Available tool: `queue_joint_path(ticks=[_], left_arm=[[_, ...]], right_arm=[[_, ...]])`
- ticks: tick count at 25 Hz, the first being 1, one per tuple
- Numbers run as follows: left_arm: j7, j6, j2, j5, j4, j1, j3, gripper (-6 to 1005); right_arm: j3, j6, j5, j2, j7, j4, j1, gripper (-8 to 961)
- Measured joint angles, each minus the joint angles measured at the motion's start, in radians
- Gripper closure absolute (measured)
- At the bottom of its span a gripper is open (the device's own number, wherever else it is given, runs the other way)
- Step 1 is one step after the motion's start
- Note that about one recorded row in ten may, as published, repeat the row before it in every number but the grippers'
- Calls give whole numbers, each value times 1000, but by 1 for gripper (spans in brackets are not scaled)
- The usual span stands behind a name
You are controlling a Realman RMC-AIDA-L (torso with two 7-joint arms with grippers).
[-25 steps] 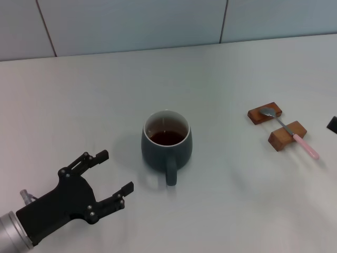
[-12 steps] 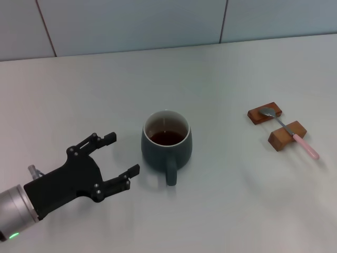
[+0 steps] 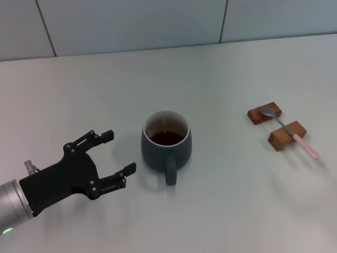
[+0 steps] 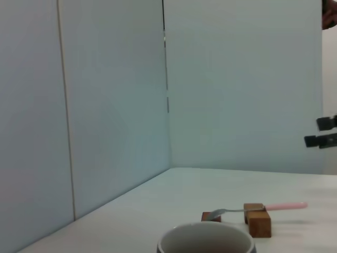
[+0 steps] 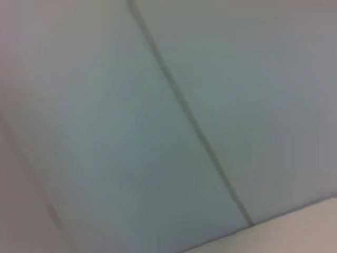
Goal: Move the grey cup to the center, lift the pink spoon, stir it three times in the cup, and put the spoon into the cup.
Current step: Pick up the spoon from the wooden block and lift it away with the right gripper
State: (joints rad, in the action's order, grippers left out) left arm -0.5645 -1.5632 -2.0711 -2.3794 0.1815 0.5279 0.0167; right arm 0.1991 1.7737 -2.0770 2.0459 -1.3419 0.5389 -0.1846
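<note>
The left gripper (image 3: 117,153), fingers apart and holding nothing, lies just left of the grey cup (image 3: 166,141) at table centre, its gap facing the cup. The pink spoon (image 3: 288,131) rests across two wooden blocks (image 3: 276,126) far right, handle pointing near-right. The right gripper is out of the head view.

The left end effector (image 3: 118,153), black with its fingers spread, has advanced toward the rounded blue-grey ceramic cup (image 3: 166,143) ahead of it, then eased slightly back.
</note>
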Motion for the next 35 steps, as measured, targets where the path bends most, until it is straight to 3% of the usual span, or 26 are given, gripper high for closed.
queue_joint_path(ticks=[6, 11, 15, 26, 30, 35], left_arm=[[0, -3, 0, 0, 1, -4, 14, 136], [0, -3, 0, 0, 3, -7, 15, 135], [1, -9, 0, 1, 3, -9, 16, 135], [23, -39, -1, 1, 25, -23, 26, 135], [18, -53, 1, 1, 43, -37, 28, 135], [1, -84, 2, 1, 79, -47, 28, 135]], right_arm=[[3, -121, -18, -8, -175, -56, 13, 174], [7, -144, -22, -18, -254, -176, 47, 176], [10, -139, -20, -20, -299, -191, 56, 177], [1, -173, -42, -18, -563, -246, 63, 181], [0, -193, -54, -18, -570, -275, 60, 183], [-1, -215, -68, -1, -571, -285, 47, 185]])
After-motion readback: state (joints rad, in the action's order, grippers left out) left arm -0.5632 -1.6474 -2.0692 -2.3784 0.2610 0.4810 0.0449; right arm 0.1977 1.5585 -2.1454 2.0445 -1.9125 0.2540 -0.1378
